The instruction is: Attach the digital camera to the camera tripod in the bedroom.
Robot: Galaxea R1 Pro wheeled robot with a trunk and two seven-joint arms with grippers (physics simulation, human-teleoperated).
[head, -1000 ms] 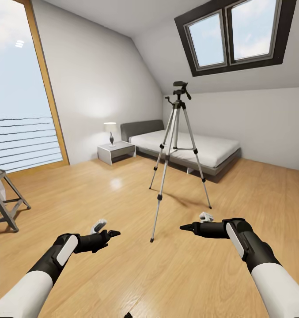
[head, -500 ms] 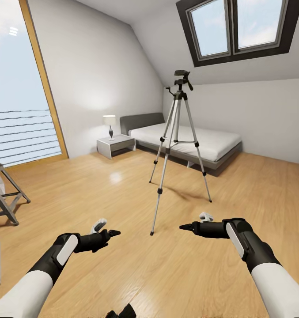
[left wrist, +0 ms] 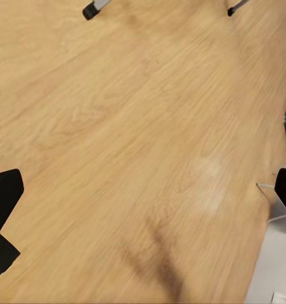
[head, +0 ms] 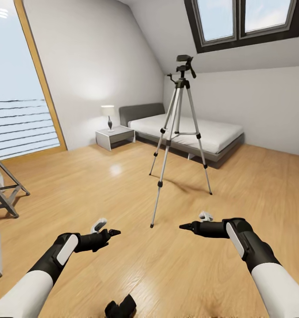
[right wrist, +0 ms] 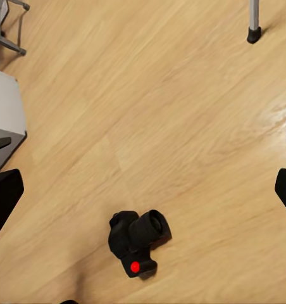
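In the bedroom, we face the tripod (head: 179, 132) standing on the wood floor (head: 100, 185) before the bed (head: 202, 134). The camera (right wrist: 136, 241) lies on the floor near our base. Both the left fingers (head: 106, 231) and the right fingers (head: 194, 223) are spread and empty. Picking up the camera looks next: reach down, then close on its body.

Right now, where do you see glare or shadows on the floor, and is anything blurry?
Head view: a pale glare patch on the wood floor toward the nightstand, and the camera tripod casts a faint shadow. Left wrist view: soft dark shadow smudge, slightly blurry grain. Right wrist view: the digital camera looks sharp, with a bright sheen nearby.
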